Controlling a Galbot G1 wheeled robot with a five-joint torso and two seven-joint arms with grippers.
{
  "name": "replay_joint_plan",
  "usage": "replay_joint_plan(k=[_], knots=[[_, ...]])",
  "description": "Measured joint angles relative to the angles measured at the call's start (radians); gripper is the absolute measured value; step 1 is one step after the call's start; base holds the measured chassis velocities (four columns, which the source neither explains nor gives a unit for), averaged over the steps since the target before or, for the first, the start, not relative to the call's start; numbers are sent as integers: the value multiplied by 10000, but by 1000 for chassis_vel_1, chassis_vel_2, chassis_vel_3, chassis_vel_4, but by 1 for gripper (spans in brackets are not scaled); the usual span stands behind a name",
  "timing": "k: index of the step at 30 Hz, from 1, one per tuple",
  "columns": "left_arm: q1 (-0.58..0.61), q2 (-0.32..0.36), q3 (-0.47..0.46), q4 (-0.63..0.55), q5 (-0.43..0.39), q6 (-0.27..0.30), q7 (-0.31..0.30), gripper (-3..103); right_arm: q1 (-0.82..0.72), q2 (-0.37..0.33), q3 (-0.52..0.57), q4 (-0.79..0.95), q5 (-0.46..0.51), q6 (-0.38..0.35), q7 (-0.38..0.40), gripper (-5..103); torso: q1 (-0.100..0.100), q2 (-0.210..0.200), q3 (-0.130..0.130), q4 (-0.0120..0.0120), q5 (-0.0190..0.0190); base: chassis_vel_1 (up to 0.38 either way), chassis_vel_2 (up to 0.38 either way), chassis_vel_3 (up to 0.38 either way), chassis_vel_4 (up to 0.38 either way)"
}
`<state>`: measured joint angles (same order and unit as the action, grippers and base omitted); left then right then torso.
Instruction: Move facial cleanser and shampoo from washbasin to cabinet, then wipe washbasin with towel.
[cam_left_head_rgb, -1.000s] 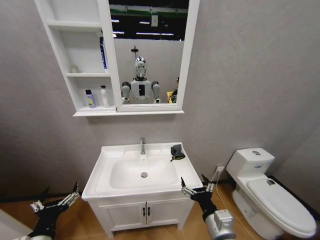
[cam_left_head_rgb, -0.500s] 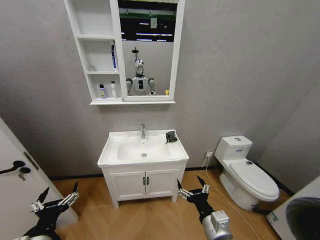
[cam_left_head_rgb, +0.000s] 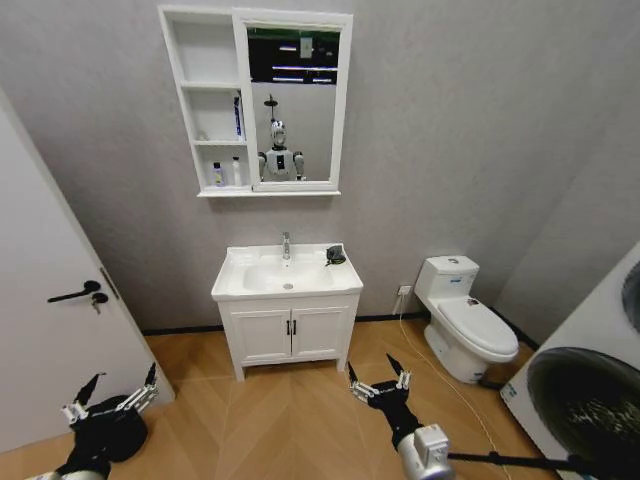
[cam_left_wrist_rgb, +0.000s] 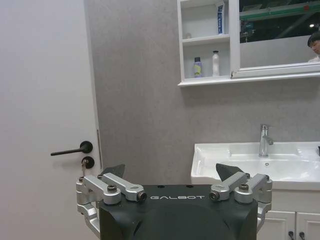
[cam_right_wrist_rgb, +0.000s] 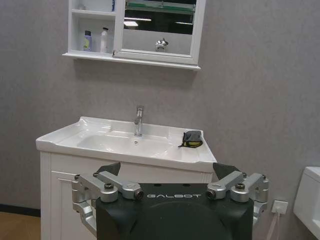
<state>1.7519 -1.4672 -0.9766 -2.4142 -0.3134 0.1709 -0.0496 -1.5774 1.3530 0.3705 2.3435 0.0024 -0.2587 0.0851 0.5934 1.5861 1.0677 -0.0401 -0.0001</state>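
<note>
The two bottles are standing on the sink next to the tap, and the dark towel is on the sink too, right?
Not quite. The two bottles stand on the bottom shelf of the cabinet, not by the tap. The head view shows it. The towel does lie on the washbasin.

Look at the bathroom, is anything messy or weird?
Nothing looks spilled or broken. The dark towel sits bunched on the washbasin rim beside the tap, and two bottles stand upright in the cabinet. Both grippers, left and right, hang open, far back.

Dark towel (cam_left_head_rgb: 336, 256) on washbasin (cam_left_head_rgb: 285, 277) rim; cabinet (cam_left_head_rgb: 215, 110) above
</note>
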Motion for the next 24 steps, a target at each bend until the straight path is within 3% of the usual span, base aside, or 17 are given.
replay_joint_plan(k=[4, 24], knots=[[-2, 0, 0, -1, 0, 0, 2, 100, 52, -33, 94, -75, -125, 290, -2, 100, 4, -2, 1, -2, 3, -3, -58, -61, 50], [-2, 0, 0, 0, 0, 0, 3, 100, 30, -55, 120, -81, -284, 255, 69, 100, 9, -7, 2, 1, 1, -20, 25, 25, -16]])
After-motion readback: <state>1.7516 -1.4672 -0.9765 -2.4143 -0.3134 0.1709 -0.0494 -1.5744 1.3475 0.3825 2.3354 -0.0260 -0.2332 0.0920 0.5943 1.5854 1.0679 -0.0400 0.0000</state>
